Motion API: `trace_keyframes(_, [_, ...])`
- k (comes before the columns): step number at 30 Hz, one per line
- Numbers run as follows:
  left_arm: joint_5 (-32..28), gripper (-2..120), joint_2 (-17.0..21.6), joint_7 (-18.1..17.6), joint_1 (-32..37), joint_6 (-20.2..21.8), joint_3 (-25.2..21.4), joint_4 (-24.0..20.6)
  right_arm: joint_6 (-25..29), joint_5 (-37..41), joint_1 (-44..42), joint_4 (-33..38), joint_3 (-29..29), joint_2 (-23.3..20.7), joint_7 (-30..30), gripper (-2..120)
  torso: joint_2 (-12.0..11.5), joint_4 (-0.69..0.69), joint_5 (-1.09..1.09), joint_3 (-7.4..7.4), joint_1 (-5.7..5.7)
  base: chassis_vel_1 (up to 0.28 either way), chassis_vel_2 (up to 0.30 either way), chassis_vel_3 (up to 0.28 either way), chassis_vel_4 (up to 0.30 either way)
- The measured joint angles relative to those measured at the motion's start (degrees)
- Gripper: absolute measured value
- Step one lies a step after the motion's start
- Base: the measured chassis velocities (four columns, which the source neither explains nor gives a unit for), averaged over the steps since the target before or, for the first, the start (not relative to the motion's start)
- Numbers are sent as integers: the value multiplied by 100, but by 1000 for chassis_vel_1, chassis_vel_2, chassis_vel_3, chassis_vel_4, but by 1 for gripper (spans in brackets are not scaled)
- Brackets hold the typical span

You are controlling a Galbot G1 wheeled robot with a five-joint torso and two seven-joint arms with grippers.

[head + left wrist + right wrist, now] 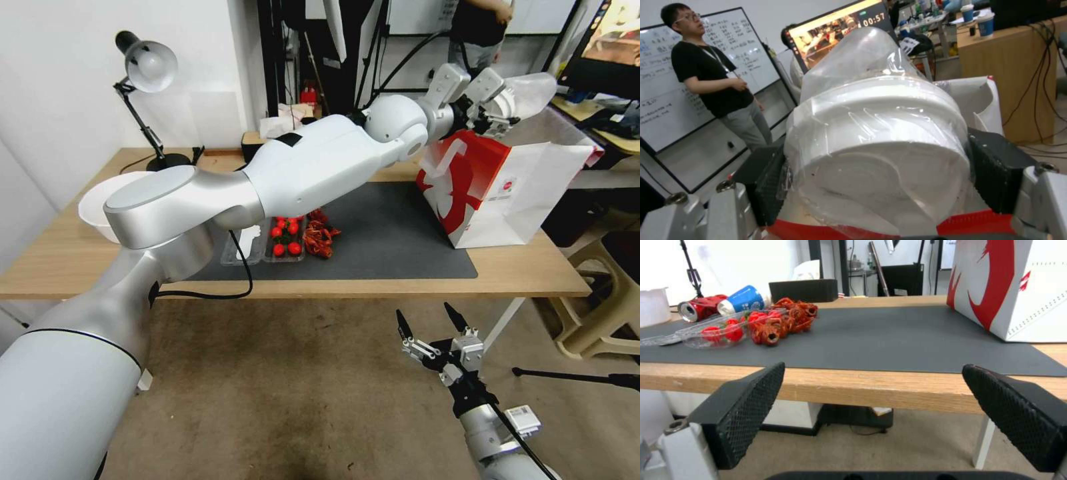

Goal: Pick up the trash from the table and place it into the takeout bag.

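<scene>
Item: translucent white-lidded cup (876, 146), clamped sideways in left end effector (490, 107), held directly above takeout bag (513, 193) mouth, prob. for drop-in. Right end effector (433, 333) idle, fingers apart, below table (520, 273) edge; blue paper cup (741, 300) & crushed red can (698, 306) far across the table from it.

arms (313, 167) – glossy white, silver joints | cable – black | hand pads (746, 403) black, cross-hatched
</scene>
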Motion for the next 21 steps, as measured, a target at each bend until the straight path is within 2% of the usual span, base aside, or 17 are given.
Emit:
trace_keyframes(4, [-69,85,-5,31,9,-40,-6,1,2,6,-1,-6,7,-9,-8,100,0,0,0,0,0,0,0,0,0])
trace_keyframes(6, [-95,96,-32,33,11,-62,-40,19,2,10,16,-20,2,-10,-10,100,0,0,0,0,0,0,0,0,0])
trace_keyframes(8, [-108,99,-43,28,9,-65,-59,26,2,10,26,-33,-10,-8,-13,100,0,0,0,0,0,0,0,0,0])
trace_keyframes(21, [-202,100,161,-101,45,-65,-172,-103,-9,5,38,-54,-38,9,-27,100,0,-1,0,0,0,0,0,0,0])
